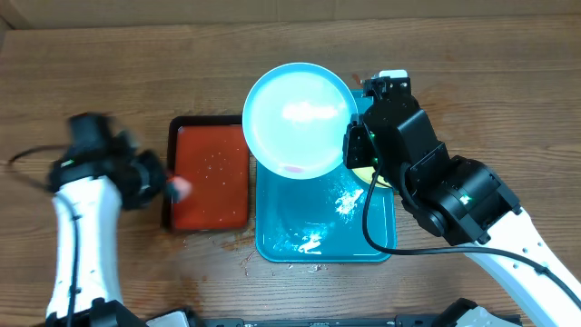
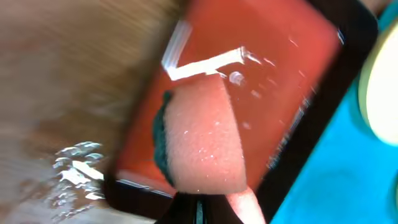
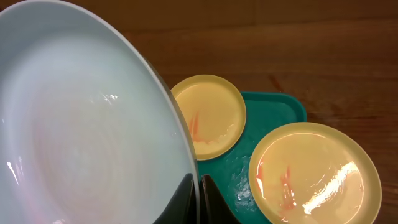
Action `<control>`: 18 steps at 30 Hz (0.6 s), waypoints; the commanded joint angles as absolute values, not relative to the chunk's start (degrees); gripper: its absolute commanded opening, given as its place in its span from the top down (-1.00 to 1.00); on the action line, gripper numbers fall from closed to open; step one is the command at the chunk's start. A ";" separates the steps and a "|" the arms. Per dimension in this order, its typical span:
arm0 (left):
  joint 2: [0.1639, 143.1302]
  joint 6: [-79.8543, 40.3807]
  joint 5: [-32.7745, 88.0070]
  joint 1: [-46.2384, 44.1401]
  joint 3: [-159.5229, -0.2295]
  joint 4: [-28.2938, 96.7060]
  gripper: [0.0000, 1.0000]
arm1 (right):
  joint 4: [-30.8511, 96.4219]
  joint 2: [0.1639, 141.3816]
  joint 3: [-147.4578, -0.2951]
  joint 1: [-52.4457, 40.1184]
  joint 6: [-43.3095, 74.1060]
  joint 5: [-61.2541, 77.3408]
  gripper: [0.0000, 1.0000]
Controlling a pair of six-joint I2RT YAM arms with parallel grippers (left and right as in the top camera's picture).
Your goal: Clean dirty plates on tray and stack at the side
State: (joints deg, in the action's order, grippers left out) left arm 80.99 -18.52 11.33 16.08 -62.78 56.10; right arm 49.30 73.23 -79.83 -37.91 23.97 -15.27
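A large whitish plate [image 1: 298, 118] with a small red smear near its front rim hangs tilted over the turquoise tray [image 1: 281, 236]. My right gripper [image 1: 349, 147] is shut on its right rim, which shows clamped between the jaws in the right wrist view [image 3: 199, 193]. Two smaller yellow plates [image 3: 211, 115] [image 3: 314, 171] with orange smears lie on the tray [image 3: 280, 109] below; overhead my right arm hides them. My left gripper [image 1: 171, 188] is shut on a pink sponge [image 2: 202, 140] with a green scrub side. It hovers over the left edge of the red tray.
A black-rimmed tray with a red inside [image 1: 211, 177] lies left of the turquoise tray, with wet streaks on it [image 2: 205, 62]. Foam or water patches [image 1: 349, 200] sit on the turquoise tray. A wet patch [image 2: 78, 168] marks the wooden table [image 1: 91, 82].
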 commanded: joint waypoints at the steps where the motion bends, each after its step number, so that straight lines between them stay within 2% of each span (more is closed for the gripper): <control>1: 83.90 -21.50 -0.34 2.83 -63.35 53.43 0.92 | 48.86 72.64 -80.75 -37.76 24.47 -15.31 0.92; 2: 86.32 -23.62 -6.37 -1.74 -63.35 53.28 0.92 | 49.01 72.64 -80.75 -37.76 24.47 -15.31 0.93; 4: 89.19 -25.61 -10.39 -4.60 -63.35 53.76 0.92 | 49.28 72.64 -80.75 -37.74 24.47 -15.31 0.93; 10: 95.31 -28.56 -12.56 -5.74 -63.40 53.36 0.92 | 49.65 72.64 -80.75 -37.76 24.47 -15.31 0.93; 12: 95.55 -28.01 -12.45 -6.04 -63.42 52.71 0.45 | 49.47 72.64 -80.75 -37.74 24.47 -15.31 0.93; 14: 95.44 -26.85 -11.94 -6.50 -64.18 52.95 0.10 | 49.34 72.64 -80.75 -37.74 24.47 -15.33 0.92; 16: 95.44 -26.79 -10.50 -6.81 -65.60 53.93 -0.09 | 49.45 72.64 -80.75 -37.74 24.47 -15.31 0.93; 18: 95.18 -25.69 -4.95 -6.74 -69.54 57.08 -0.10 | 50.54 72.64 -80.75 -37.74 24.47 -15.33 0.93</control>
State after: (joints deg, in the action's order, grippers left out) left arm 95.66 -26.85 -9.39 -6.31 -64.64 55.09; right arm 50.00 73.25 -79.83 -37.91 23.99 -15.22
